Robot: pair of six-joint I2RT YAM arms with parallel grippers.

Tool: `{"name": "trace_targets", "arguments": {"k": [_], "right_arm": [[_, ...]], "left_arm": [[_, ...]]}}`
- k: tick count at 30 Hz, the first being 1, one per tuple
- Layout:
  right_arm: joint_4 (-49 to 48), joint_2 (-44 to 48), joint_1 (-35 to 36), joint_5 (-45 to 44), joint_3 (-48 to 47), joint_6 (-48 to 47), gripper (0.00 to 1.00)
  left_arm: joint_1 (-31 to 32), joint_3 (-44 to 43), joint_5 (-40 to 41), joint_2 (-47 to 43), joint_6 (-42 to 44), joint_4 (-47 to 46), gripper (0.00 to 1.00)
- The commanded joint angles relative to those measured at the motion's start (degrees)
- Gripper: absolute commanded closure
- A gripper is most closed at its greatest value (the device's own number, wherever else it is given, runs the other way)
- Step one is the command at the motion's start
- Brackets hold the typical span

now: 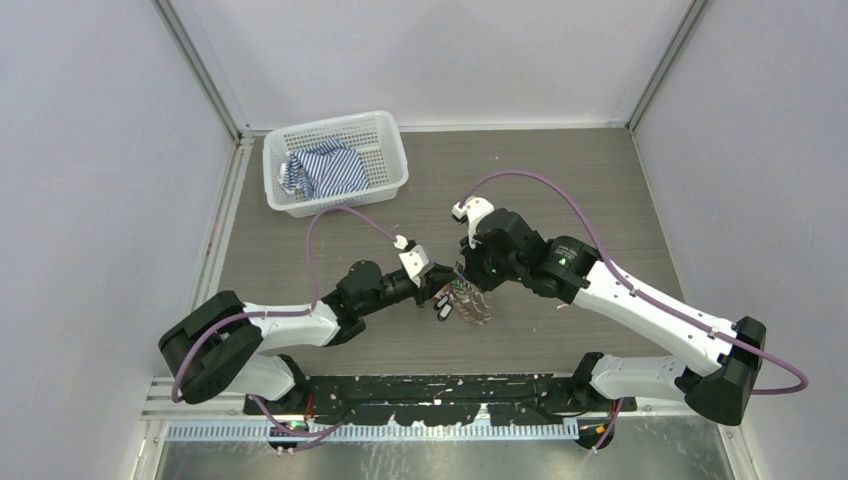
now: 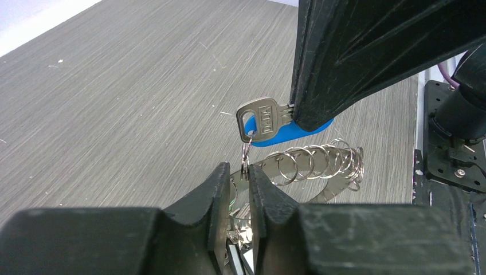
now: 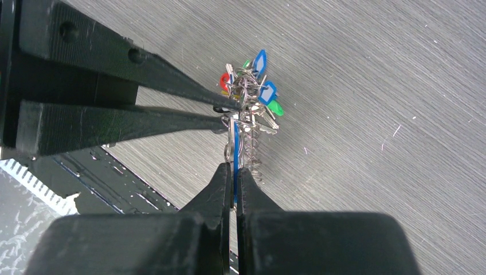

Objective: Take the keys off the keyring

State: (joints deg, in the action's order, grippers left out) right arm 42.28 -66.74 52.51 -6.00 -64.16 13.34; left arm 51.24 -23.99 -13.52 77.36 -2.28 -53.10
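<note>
Your right gripper (image 3: 234,172) is clamped on 1 blue-tagged key (image 2: 263,119); left gripper (image 2: 238,169) pinches the keyring (image 1: 468,302) just left of it, mid-table (image 1: 600,170).

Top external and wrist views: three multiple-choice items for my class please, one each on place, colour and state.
1. Where on the table does the white basket stand?
A. far left corner
B. centre
C. near right corner

2. What colour is the tag on the key in the right pincer?
A. red
B. blue
C. yellow

3. How is the right pincer?
A. wide open
B. shut on the key
C. out of view

Answers:
1 A: the top view shows it by the far left corner.
2 B: the left wrist view shows blue plastic behind the key.
3 B: its fingers clamp the key's blade.
</note>
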Motion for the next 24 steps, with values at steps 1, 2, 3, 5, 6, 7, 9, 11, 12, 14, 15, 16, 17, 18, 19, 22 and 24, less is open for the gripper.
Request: {"name": "trace_targets", "arguments": {"k": [1, 2, 3, 5, 6, 7, 9, 11, 12, 14, 15, 16, 17, 18, 19, 22, 24], "right_arm": [[-2.6, 1.9, 0.0, -0.9, -1.6, -0.7, 0.99], [-2.6, 1.9, 0.0, -1.1, -1.6, -0.7, 0.99], [-2.5, 1.8, 0.0, -1.6, -1.7, -0.6, 0.99], [-2.2, 1.4, 0.0, -3.1, -2.0, -0.4, 0.99], [-2.0, 1.1, 0.0, -4.1, -2.1, 0.0, 0.99], [-1.5, 0.7, 0.0, -5.6, -2.4, 0.4, 0.99], [-0.3, -0.3, -0.1, -9.1, -2.7, 1.8, 0.99], [0.6, -1.2, -0.6, -10.7, -2.7, 2.7, 0.99], [0.8, -1.5, -0.9, -10.9, -2.5, 3.4, 0.99], [0.6, -1.6, -1.3, -10.6, -1.8, 4.1, 0.99], [0.4, -1.6, -1.3, -10.3, -1.4, 4.4, 0.99], [0.2, -1.6, -1.3, -10.3, -1.2, 4.7, 0.99], [0.1, -1.6, -1.4, -10.1, -1.0, 4.8, 0.99], [0.1, -1.6, -1.4, -9.9, -1.0, 4.8, 0.99], [0.0, -1.5, -1.4, -9.8, -1.1, 4.8, 0.99], [-0.5, -1.5, -1.4, -8.7, -1.8, 4.1, 0.99], [-0.5, -1.5, -1.4, -7.7, -2.6, 3.2, 0.99]], "left_arm": [[-0.3, -0.4, -0.1, -1.5, 1.2, -2.3, 0.95], [-0.3, -0.5, -0.2, -1.6, 1.3, -1.8, 0.99], [-0.3, -0.5, -0.3, -1.7, 1.3, -1.7, 1.00], [-0.3, -0.3, -0.3, -1.9, 1.2, -1.6, 1.00], [-0.3, -0.2, -0.1, -2.1, 1.2, -1.6, 1.00], [-0.3, 0.2, 0.1, -2.4, 0.9, -1.6, 1.00], [-0.2, 0.8, 0.7, -3.2, 0.8, -1.7, 1.00], [-0.1, 1.4, 1.7, -3.9, 0.6, -1.7, 1.00], [0.0, 1.6, 2.2, -4.2, 0.5, -1.7, 1.00], [0.2, 2.1, 3.8, -4.9, 0.5, -1.8, 1.00], [0.4, 2.3, 4.4, -5.2, 0.5, -1.9, 1.00], [0.5, 2.6, 4.9, -5.5, 0.4, -2.1, 1.00], [0.7, 2.8, 5.5, -5.7, 0.4, -2.2, 1.00], [0.8, 2.9, 5.7, -6.0, 0.5, -2.3, 1.00], [0.9, 3.1, 5.6, -6.1, 0.6, -2.3, 1.00], [1.0, 2.8, 5.3, -5.8, 0.1, -1.8, 0.98], [1.0, 2.0, 5.3, -6.4, -0.2, 0.4, 0.89]]}}
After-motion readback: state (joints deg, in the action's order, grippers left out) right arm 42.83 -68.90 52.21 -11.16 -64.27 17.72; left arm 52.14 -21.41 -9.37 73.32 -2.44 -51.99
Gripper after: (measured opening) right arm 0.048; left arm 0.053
